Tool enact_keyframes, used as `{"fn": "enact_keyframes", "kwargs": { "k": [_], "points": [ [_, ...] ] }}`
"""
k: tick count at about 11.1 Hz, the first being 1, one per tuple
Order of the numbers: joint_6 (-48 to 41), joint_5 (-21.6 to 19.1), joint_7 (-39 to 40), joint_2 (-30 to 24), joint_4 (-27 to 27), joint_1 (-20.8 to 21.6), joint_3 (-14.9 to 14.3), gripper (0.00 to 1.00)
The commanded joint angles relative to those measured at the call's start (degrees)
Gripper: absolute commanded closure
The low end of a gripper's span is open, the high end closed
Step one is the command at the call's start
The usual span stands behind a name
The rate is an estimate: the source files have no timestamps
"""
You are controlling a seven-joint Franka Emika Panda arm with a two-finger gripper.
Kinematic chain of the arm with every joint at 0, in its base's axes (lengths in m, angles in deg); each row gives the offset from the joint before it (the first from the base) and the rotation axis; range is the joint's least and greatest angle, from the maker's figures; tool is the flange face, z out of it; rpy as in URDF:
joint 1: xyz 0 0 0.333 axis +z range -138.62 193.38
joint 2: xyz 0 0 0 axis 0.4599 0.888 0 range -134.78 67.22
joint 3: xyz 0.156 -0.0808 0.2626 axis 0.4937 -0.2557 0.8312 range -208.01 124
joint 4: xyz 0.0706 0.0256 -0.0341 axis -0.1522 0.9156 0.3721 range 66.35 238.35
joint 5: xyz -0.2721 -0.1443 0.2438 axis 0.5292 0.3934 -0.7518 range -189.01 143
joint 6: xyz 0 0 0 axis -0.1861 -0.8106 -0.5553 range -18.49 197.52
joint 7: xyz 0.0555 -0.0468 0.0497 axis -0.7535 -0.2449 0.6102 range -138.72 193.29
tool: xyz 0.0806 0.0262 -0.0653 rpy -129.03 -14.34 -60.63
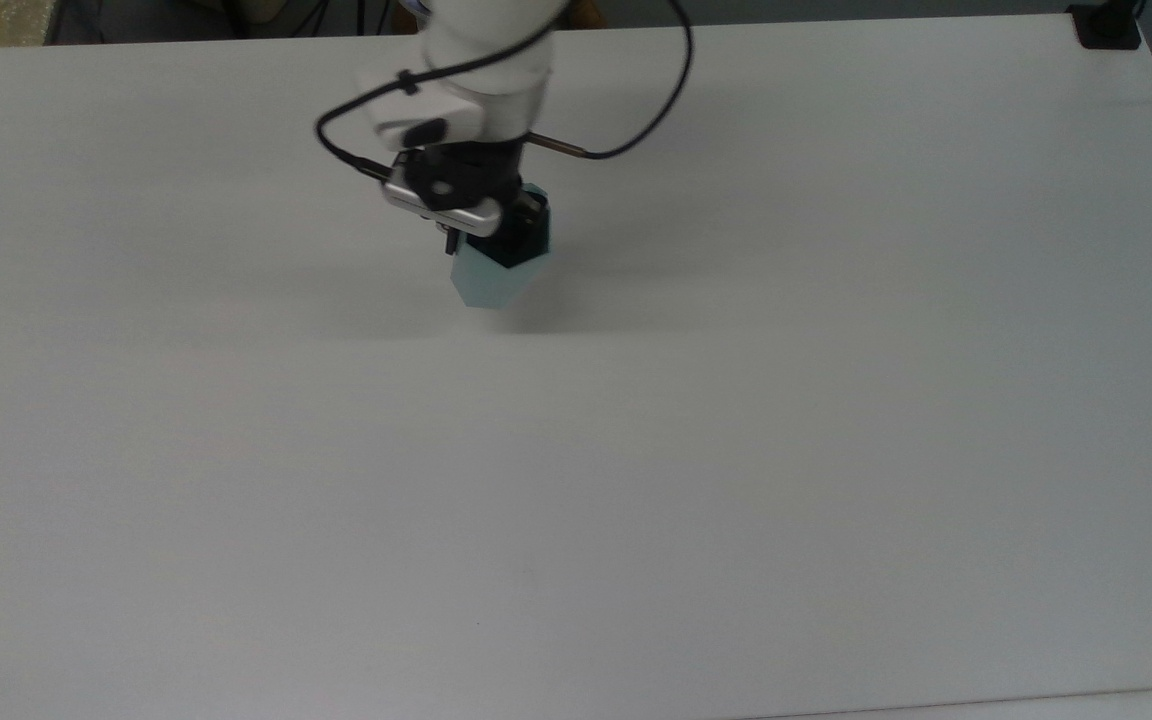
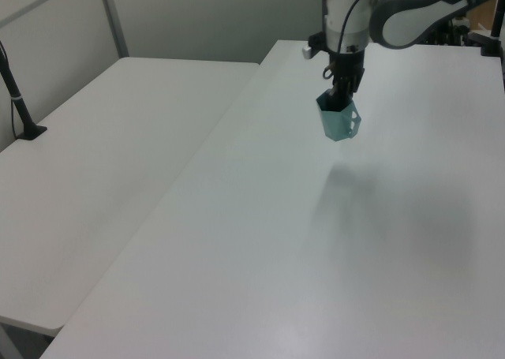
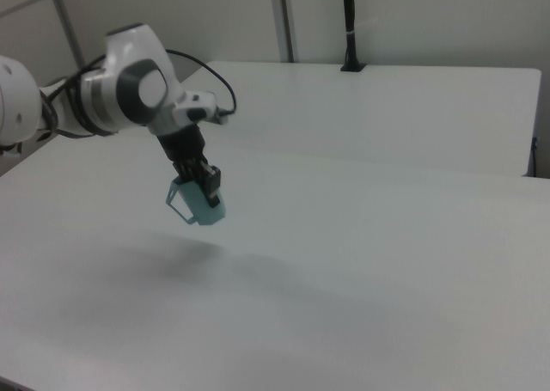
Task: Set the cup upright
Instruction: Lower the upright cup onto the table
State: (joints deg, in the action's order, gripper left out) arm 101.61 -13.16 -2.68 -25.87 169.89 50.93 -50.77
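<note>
The gripper (image 1: 498, 232) was clamped on the rim of the cup (image 1: 492, 277), holding it in the air above the white table (image 1: 736, 450), mouth up and close to upright. In the left view the cup (image 2: 338, 121) hung in the upper right of the frame, its loop handle toward the left view's right.
</note>
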Motion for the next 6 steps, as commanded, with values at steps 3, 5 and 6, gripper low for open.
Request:
{"fn": "enact_keyframes", "kwargs": {
  "k": [3,5,6],
  "points": [
    [13.1,-13.6,13.2,-11.2,20.4,-6.8,-2.5,1.0],
    [17.5,-15.7,15.8,-11.2,23.8,-6.8,-4.6,1.0],
    [18.7,-15.8,16.0,-10.8,24.4,-6.8,-4.7,1.0]
  ]
}}
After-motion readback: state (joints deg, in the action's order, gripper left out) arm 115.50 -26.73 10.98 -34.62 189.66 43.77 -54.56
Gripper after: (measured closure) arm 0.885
